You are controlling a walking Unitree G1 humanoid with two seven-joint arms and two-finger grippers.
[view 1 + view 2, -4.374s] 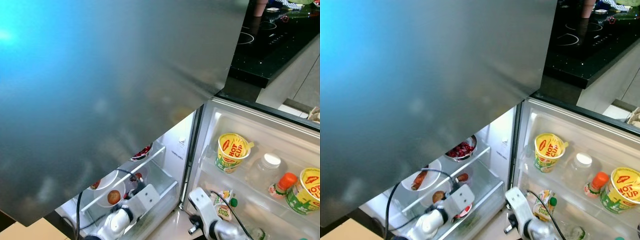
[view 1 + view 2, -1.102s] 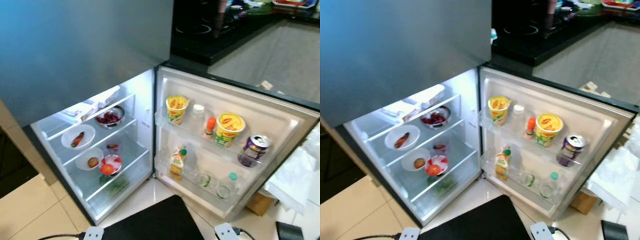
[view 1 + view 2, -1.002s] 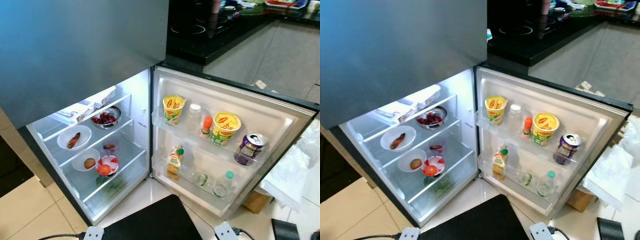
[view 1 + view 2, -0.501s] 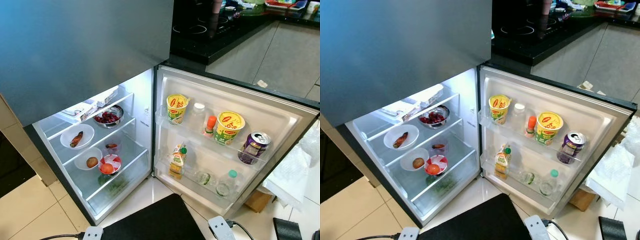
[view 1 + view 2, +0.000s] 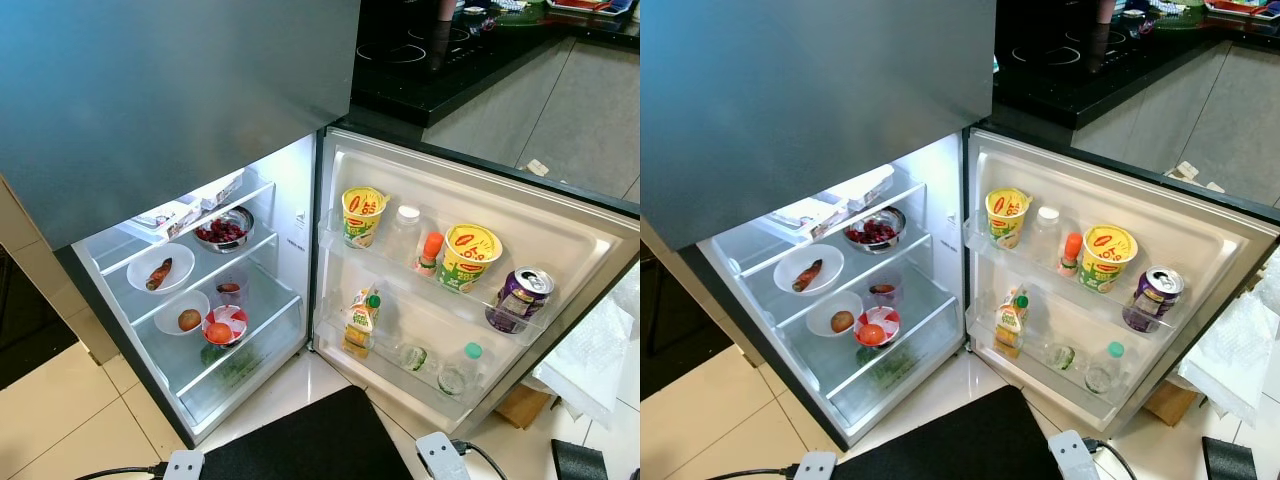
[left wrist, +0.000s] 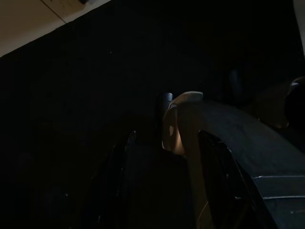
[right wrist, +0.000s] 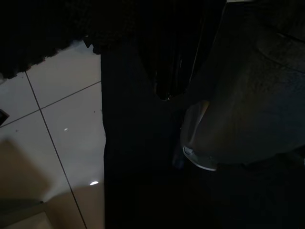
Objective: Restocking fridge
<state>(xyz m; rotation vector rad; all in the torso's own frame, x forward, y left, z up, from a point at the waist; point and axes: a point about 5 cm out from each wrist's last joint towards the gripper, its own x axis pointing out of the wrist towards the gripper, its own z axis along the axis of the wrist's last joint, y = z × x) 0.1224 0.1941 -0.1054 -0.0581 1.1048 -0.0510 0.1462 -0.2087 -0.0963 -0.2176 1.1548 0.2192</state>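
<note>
Fridge door (image 5: 560, 235) open, purple can (image 5: 519, 298) beside yellow cup (image 5: 467, 256).

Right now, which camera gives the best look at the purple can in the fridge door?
The left eye view: the purple can stands whole and large at the right end of the door's upper shelf, beside a yellow noodle cup. The right eye view shows it about as well. Both wrist views are dark, with no can to make out.
</note>
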